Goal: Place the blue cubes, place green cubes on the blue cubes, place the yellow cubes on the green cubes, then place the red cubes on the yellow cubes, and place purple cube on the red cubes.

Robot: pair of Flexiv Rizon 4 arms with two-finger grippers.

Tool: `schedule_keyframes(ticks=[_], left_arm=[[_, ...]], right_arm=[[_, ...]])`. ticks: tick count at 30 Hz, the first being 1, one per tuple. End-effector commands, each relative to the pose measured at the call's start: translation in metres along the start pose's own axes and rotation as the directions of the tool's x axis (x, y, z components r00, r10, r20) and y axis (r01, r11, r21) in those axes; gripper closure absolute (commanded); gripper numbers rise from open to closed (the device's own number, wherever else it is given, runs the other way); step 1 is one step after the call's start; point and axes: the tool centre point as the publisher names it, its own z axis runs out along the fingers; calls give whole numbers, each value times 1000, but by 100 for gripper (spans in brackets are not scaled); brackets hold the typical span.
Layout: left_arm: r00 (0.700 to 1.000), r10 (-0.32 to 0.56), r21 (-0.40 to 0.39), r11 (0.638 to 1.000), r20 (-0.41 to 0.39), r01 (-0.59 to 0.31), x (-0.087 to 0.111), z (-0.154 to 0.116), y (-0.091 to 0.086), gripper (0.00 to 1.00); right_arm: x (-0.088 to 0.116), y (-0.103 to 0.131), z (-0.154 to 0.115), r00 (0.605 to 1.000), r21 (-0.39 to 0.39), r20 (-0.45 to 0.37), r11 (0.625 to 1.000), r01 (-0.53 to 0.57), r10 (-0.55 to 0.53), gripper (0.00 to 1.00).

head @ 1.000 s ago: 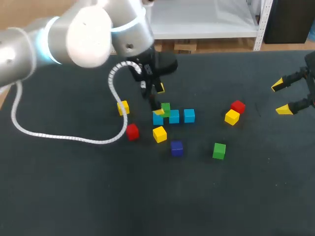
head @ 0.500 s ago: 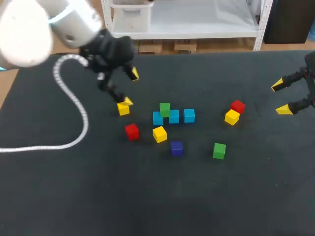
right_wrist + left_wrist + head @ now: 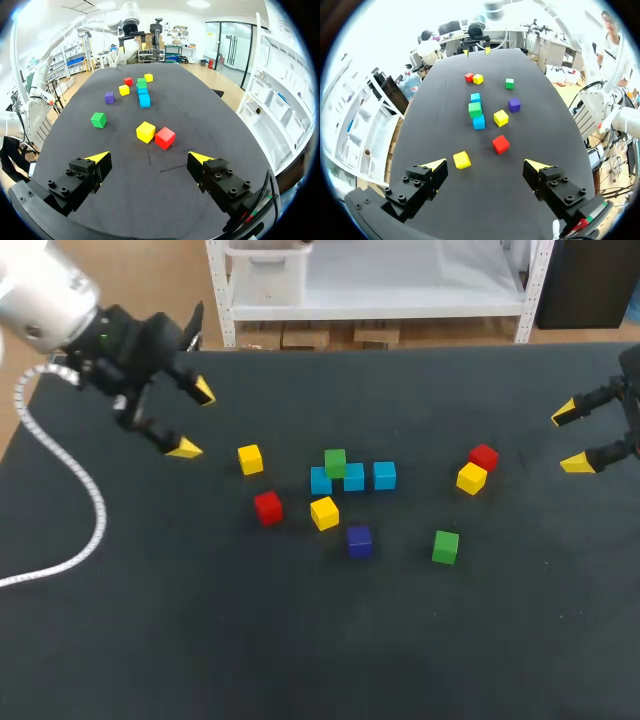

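Note:
Three blue cubes (image 3: 385, 475) lie in a row at mid-table, and a green cube (image 3: 335, 462) rests on the row's left part. Around them are a yellow cube (image 3: 250, 459), a red cube (image 3: 267, 507), another yellow cube (image 3: 323, 512), a purple cube (image 3: 359, 540) and a second green cube (image 3: 445, 546). Farther right a red cube (image 3: 483, 456) touches a yellow cube (image 3: 471, 478). My left gripper (image 3: 190, 420) hangs open at the far left, empty, with the yellow cube (image 3: 462, 159) just ahead of it. My right gripper (image 3: 570, 438) stands open and empty at the right edge, the red-yellow pair (image 3: 165, 138) ahead of it.
The left arm's white coiled cable (image 3: 70, 475) hangs over the table's left side. The table's dark mat (image 3: 300, 640) is bare across the whole near half.
My left arm has drawn back from the blue row to the far left, open, leaving the green cube on the blue cubes. The right arm has not moved.

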Motion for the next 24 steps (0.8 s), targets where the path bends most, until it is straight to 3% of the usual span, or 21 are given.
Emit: schedule_keyframes(ticks=[1, 6, 12, 16, 18, 19, 21, 24], left_arm=[[998, -4, 6, 1000, 67, 3, 17, -15, 2, 0], [999, -21, 26, 999, 36, 20, 31, -23, 11, 0], [999, -21, 26, 999, 36, 20, 31, -23, 11, 0], [999, -21, 26, 999, 36, 20, 31, -23, 11, 0], [999, -21, 26, 999, 36, 20, 31, -23, 11, 0], [999, -21, 26, 999, 36, 20, 31, -23, 11, 0], [999, -21, 26, 999, 36, 20, 31, -23, 11, 0], [999, -21, 26, 999, 36, 20, 31, -23, 11, 0]], right_arm=[[0, -1, 1, 1000, 0, 1, 1000, 1, -1, 0], [0, -1, 1, 1000, 0, 1, 1000, 1, -1, 0], [0, -1, 1, 1000, 0, 1, 1000, 1, -1, 0], [-22, 2, 7, 980, -143, -79, 975, 170, -183, 0], [-37, 12, 15, 964, -164, -95, 959, 230, -248, 0], [-44, 19, 18, 964, -94, -116, 969, 229, -239, 0], [-59, 36, 29, 944, -117, -87, 944, 308, -319, 0], [-72, 55, 44, 910, -154, 51, 897, 415, -412, 0]])
